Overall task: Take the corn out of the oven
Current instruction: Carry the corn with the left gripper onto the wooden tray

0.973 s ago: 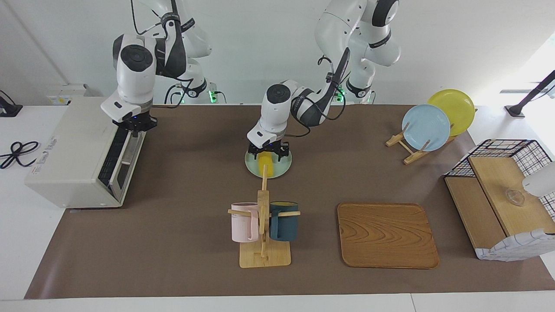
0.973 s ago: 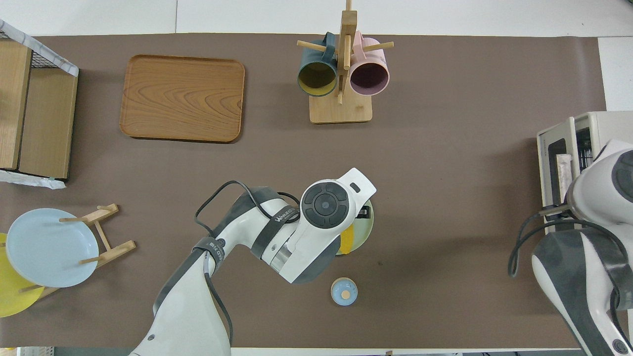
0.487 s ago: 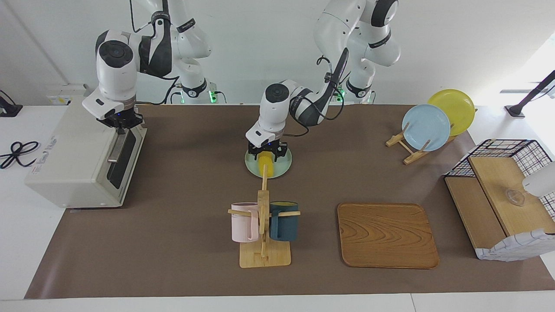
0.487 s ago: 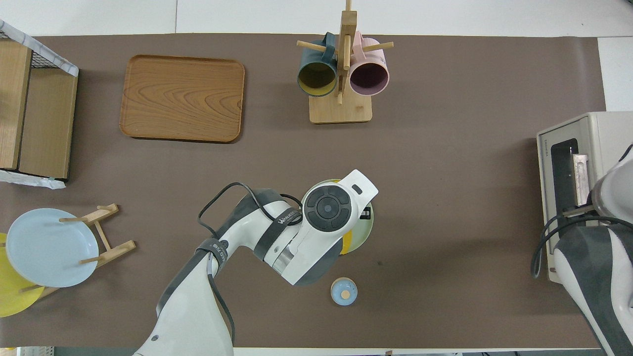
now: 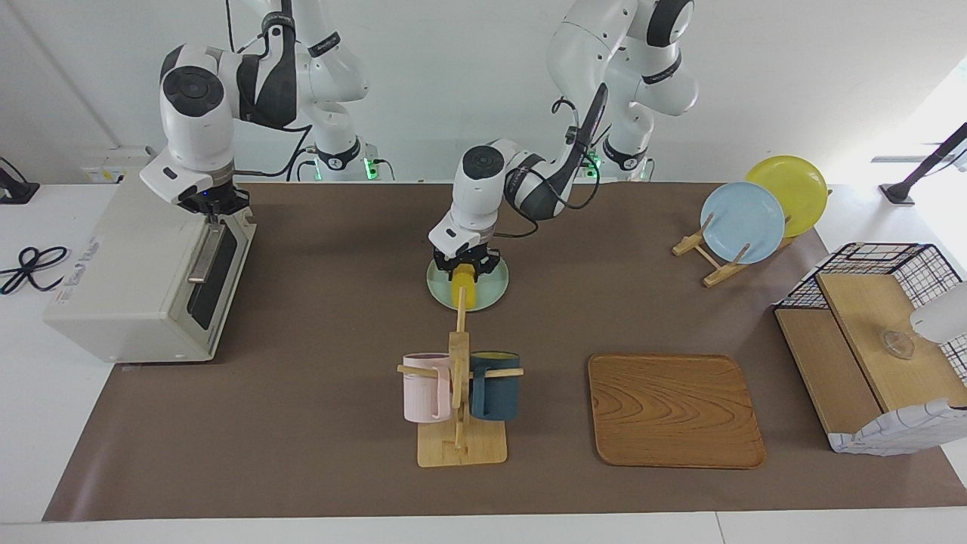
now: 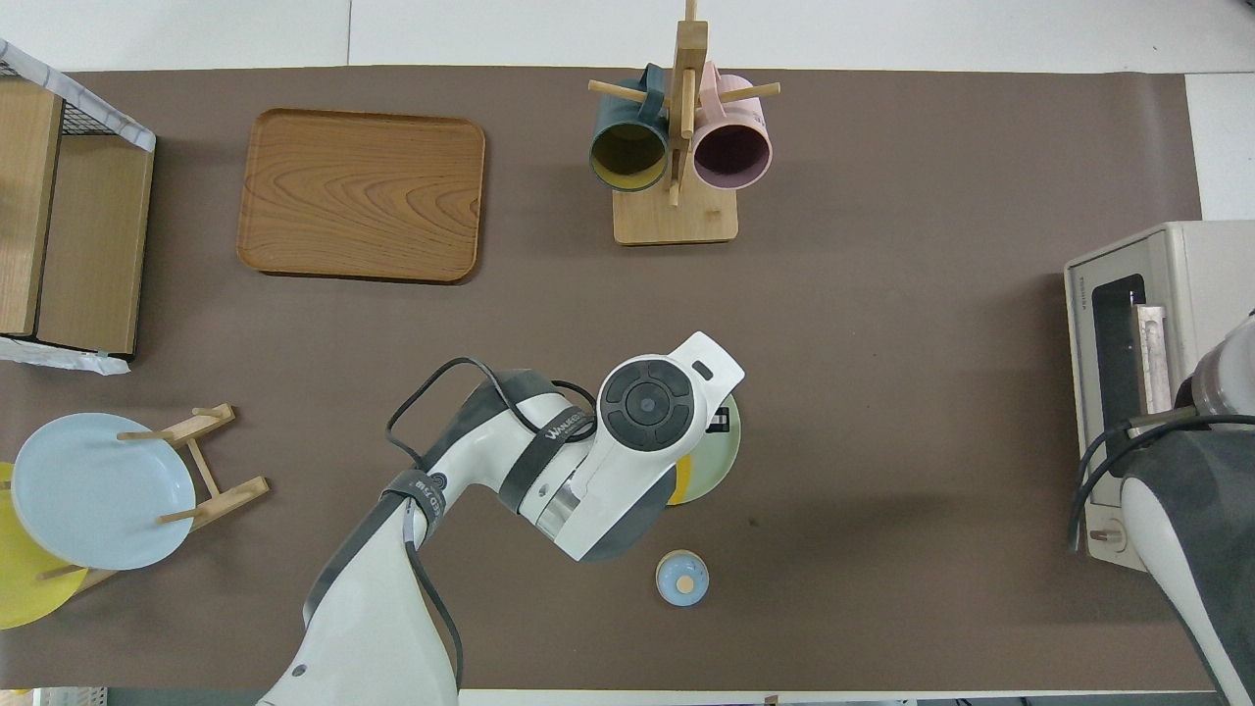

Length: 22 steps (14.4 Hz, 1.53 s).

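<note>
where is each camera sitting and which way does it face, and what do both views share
Facing view: high across the table, looking at the robots; both arms show whole, the left gripper shut on the bright yellow corn cob over the pale green round plate, the right gripper at the boxy off-white toaster oven with its door up.
Overhead view: above the robots' end, looking steeply down; the left arm's wrist and part of the right arm show.
Shared: the plate, oven and wooden mug rack.

Off-white boxy toaster oven [image 5: 143,276] has its dark glass door shut, with the right gripper [image 5: 214,214] at its top edge; wooden mug tree [image 5: 459,393] stands well clear of the pale green plate [image 5: 495,291]; brown mat [image 5: 317,363] between is open
</note>
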Motion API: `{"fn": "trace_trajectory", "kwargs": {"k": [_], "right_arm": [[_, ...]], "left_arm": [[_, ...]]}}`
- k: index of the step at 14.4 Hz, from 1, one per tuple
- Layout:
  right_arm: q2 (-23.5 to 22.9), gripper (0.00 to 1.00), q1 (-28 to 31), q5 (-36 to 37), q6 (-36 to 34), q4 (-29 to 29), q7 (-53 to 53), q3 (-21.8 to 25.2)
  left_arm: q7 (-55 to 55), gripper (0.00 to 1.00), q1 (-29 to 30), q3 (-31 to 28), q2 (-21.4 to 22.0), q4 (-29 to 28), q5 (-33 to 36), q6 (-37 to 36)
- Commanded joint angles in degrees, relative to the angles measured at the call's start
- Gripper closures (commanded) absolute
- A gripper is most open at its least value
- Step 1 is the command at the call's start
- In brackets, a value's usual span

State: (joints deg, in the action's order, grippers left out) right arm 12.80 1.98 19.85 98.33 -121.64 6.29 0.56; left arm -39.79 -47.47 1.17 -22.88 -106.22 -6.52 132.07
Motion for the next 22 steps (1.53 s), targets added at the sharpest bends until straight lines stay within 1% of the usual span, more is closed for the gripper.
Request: {"fn": "trace_trajectory", "kwargs": {"k": [1, 2, 3, 5, 7, 10, 11, 12, 13, 14, 15, 17, 18, 19, 20, 21, 22], "right_arm": [[-0.1, 1.0, -1.7, -4.7, -3.5, 4.0, 1.2, 0.0], [-0.4, 1.0, -2.0, -6.9, -3.5, 4.7, 0.9, 0.0], [-0.5, 1.0, -2.1, -9.5, -2.7, 4.7, 0.4, 0.0], [-0.7, 1.0, -2.1, -14.3, -0.5, 4.7, -0.6, 0.0], [-1.2, 1.0, -4.5, -15.2, 0.2, 4.9, -1.3, -0.4], [-1.9, 1.0, -5.2, -17.2, -2.0, 7.0, -3.1, -0.4], [-2.9, 1.0, -5.1, -18.1, -2.5, 8.6, -3.1, -0.4], [-4.3, 1.0, -5.1, -18.0, -4.7, 11.2, -3.2, -0.4], [-5.1, 1.0, -5.2, -18.0, -6.6, 13.0, -3.2, -0.5], [-5.3, 1.0, -4.9, -18.2, -7.5, 13.6, -3.2, -0.5], [-6.5, 1.0, -4.6, -18.1, -7.2, 13.7, -3.2, -0.5], [-8.4, 1.0, -5.0, -17.6, -7.3, 14.1, -3.2, 0.0], [-11.1, 1.0, -4.5, -18.2, -8.0, 14.7, -3.2, 0.1], [-12.0, 1.0, -4.4, -18.2, -8.2, 15.6, -3.2, 0.2], [-12.3, 0.92, -4.4, -18.2, -7.8, 15.7, -3.2, 0.3], [-12.4, 0.7, -4.2, -18.2, -7.5, 15.7, -3.2, 0.4], [-13.1, 0.69, -3.8, -18.1, -7.5, 16.2, -3.3, 0.2]], "left_arm": [[0.0, 1.0, 1.7, -2.1, 5.4, 0.1, -0.4, -7.6], [0.1, 1.0, 3.9, -2.2, 8.1, 0.2, -0.4, -10.7], [0.2, 1.0, 5.8, -2.2, 9.9, 0.3, -0.1, -13.4], [1.8, 1.0, 8.8, -2.5, 11.4, 0.7, 0.6, -16.5], [4.7, 1.0, 13.3, -2.5, 10.9, 2.9, 2.5, -18.2], [13.1, 1.0, 20.8, -2.4, 8.8, 6.7, 2.5, -18.2], [15.7, 1.0, 23.2, -2.3, 8.2, 8.0, 2.5, -18.1], [18.8, 1.0, 25.5, -2.3, 7.2, 8.7, 2.5, -18.0], [21.5, 1.0, 27.2, -2.3, 5.7, 9.7, 2.2, -17.8], [22.8, 1.0, 28.3, -2.3, 2.9, 12.8, 2.2, -17.6], [23.7, 1.0, 28.8, -2.3, -0.1, 15.4, 2.4, -17.5], [25.6, 1.0, 30.0, -2.2, -8.2, 24.1, 2.0, -17.3], [26.0, 1.0, 31.1, -2.1, -11.8, 28.3, 2.0, -17.3], [26.2, 1.0, 31.9, -1.9, -14.2, 31.5, 1.9, -17.3], [27.0, 1.0, 33.0, -1.8, -15.3, 32.8, 1.8, -17.3], [29.0, 1.0, 33.7, -1.1, -15.9, 33.2, 1.7, -16.7], [29.7, 1.0, 33.8, -1.0, -17.0, 33.3, 1.7, -15.2]]}}
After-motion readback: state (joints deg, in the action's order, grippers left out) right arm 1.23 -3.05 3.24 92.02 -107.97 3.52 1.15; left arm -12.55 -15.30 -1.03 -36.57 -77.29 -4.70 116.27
